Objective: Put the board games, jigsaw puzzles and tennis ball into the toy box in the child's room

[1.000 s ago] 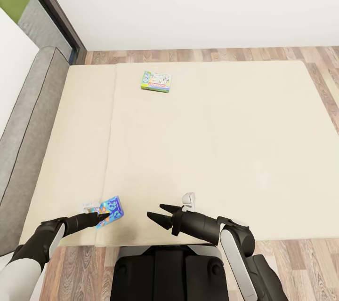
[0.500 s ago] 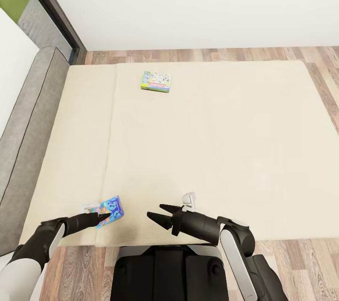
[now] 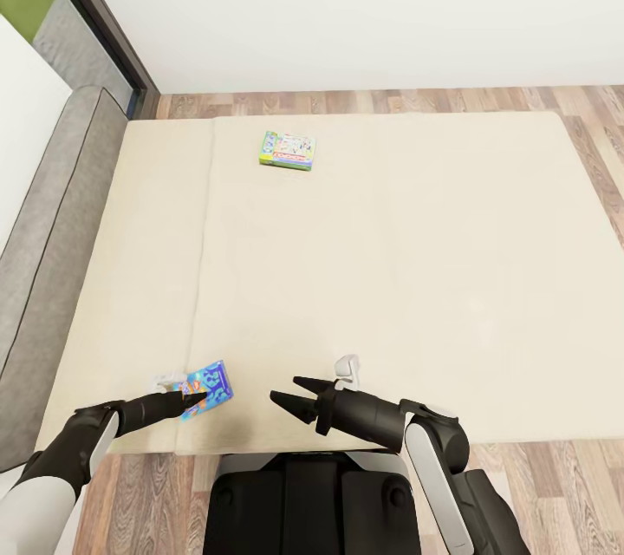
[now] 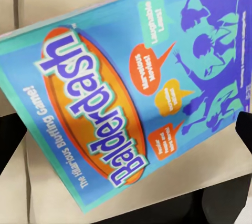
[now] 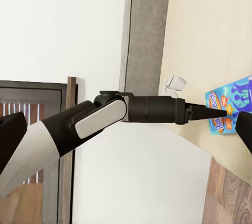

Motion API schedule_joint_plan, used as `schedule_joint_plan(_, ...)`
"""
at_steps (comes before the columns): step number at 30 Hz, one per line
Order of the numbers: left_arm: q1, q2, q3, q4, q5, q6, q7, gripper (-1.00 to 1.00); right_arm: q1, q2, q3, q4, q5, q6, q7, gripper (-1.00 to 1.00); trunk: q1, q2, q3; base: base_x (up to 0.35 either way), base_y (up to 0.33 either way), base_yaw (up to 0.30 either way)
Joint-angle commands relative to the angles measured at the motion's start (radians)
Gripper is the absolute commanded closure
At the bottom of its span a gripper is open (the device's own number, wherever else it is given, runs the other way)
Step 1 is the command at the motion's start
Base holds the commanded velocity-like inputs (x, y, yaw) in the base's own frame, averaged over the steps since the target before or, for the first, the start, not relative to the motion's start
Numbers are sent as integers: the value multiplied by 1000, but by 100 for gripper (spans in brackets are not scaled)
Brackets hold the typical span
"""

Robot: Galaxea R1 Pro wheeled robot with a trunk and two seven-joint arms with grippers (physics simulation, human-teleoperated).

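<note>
Two board games lie on the beige bed point(image 3: 390, 260). A white and green one point(image 3: 288, 150) rests far off near the bed's far edge. A blue one point(image 3: 206, 388), printed "Balderdash" point(image 4: 131, 98), lies at the near left corner. My left gripper point(image 3: 192, 400) is at this box's near edge, open, with dark fingers point(image 4: 10, 145) on either side of the box. In the right wrist view the left gripper's tip touches the blue box point(image 5: 228, 103). My right gripper point(image 3: 284, 390) hovers open over the mattress to the right, holding nothing.
A low grey headboard point(image 3: 52, 217) runs along the bed's left side. A dark window frame point(image 3: 87, 9) and a white wall stand behind. Wood-plank floor point(image 3: 390, 100) borders the bed at the far side and at the right. My dark base point(image 3: 312, 503) stands against the near edge.
The blue board game has turned slightly and lies flatter at the left gripper's tips. Both arms have hardly moved.
</note>
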Motion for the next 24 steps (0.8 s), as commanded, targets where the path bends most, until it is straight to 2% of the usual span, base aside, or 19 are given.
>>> schedule_joint_plan(1,0,-1,6,-1,-6,7,-8,-100,0,0,-1,0,-3,6,0,-100,1,-2,-1,0,0,0)
schedule_joint_plan(11,0,0,9,-3,-5,5,-10,-100,0,0,1,0,-3,6,1,-100,1,-2,-1,0,0,0)
schedule_joint_plan(16,0,-1,28,-6,-5,-4,-9,-100,0,0,1,0,-3,6,1,-100,1,-2,-1,0,0,0)
schedule_joint_plan(24,-2,-2,37,-12,-4,-12,-7,-100,0,0,1,0,-3,6,1,-100,1,-2,-1,0,0,0)
